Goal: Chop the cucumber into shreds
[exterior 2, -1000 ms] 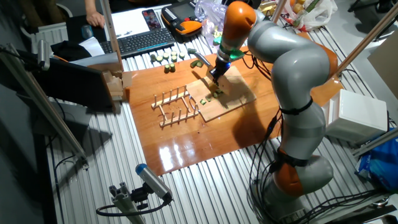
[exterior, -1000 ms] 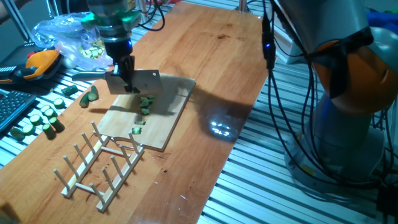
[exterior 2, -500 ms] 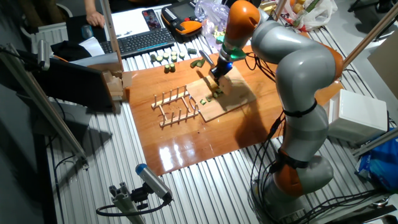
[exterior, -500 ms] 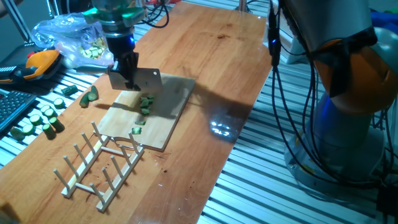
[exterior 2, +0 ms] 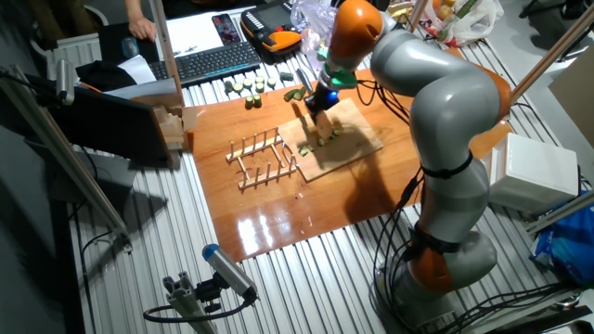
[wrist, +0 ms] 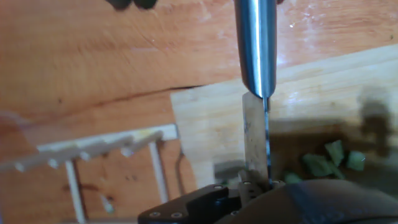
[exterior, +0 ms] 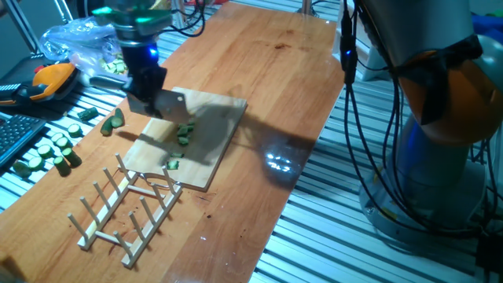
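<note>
In one fixed view we see the gripper (exterior: 151, 96), closed on the knife (exterior: 167, 105), now lifted and shifted left of where it stood 1 second ago — off the cucumber (exterior: 185, 132) bits on the board (exterior: 216, 126). The other fixed view shows the same retreat toward the board's (exterior 2: 357, 144) far edge. In the hand view the knife (wrist: 255, 134) hangs above the board (wrist: 205, 124), shreds (wrist: 329, 155) at right — so we judge another stroke is being lined up.

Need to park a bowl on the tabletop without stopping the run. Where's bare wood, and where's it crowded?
Free: the far end of the table, beyond the cutting board, and the strip between board and right edge. Crowded: near-left corner with the rack, and the left edge with cucumber chunks.
</note>
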`<action>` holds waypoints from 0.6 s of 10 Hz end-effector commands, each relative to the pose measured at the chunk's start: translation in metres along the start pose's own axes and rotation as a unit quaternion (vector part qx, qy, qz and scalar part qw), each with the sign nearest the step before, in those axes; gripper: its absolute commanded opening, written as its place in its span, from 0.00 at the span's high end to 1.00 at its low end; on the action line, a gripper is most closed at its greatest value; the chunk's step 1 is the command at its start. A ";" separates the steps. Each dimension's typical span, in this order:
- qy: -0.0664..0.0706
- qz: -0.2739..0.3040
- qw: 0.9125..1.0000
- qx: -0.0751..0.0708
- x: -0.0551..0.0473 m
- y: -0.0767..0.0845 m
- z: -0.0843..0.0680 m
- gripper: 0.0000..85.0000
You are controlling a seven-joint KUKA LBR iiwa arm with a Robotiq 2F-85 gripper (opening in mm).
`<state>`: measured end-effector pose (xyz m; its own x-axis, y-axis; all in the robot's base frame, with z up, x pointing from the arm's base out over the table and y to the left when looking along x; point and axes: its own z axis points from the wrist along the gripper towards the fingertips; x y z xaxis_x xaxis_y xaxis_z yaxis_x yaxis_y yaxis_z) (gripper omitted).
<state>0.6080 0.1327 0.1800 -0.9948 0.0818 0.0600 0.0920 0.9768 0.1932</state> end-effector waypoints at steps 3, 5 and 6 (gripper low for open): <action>-0.016 0.021 1.000 0.006 -0.002 0.011 -0.002 1.00; -0.026 0.014 1.000 -0.005 -0.005 -0.002 -0.006 1.00; -0.031 0.016 0.999 0.003 -0.005 -0.005 -0.008 1.00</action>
<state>0.6124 0.1264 0.1874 -0.9922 0.1250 0.0029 0.1233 0.9743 0.1886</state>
